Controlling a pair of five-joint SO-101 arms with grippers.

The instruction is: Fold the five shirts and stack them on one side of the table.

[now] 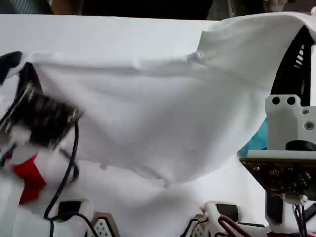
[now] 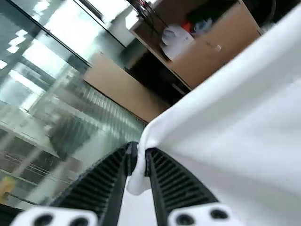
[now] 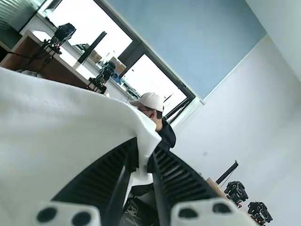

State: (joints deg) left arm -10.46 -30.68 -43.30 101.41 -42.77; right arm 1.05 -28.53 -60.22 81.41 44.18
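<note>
A white shirt point(image 1: 163, 108) hangs stretched in the air above the white table point(image 1: 98, 29), held up at two ends. My left gripper point(image 2: 137, 162) is shut on one corner of the shirt point(image 2: 235, 117), with cloth pinched between its black fingers point(image 2: 171, 181). In the high view this gripper point(image 1: 11, 63) is at the left edge. My right gripper point(image 3: 143, 157) is shut on the opposite edge of the shirt point(image 3: 56, 122). From above, the right gripper point(image 1: 307, 27) stands high at the right edge, its black fingers point(image 1: 294, 64) under the draped cloth.
A teal piece of cloth point(image 1: 256, 140) peeks out beside the right arm's white body point(image 1: 289, 123). A red patch point(image 1: 28, 180) lies by the left arm's base, with black cables point(image 1: 66, 173) hanging near the front edge. The table's far strip is bare.
</note>
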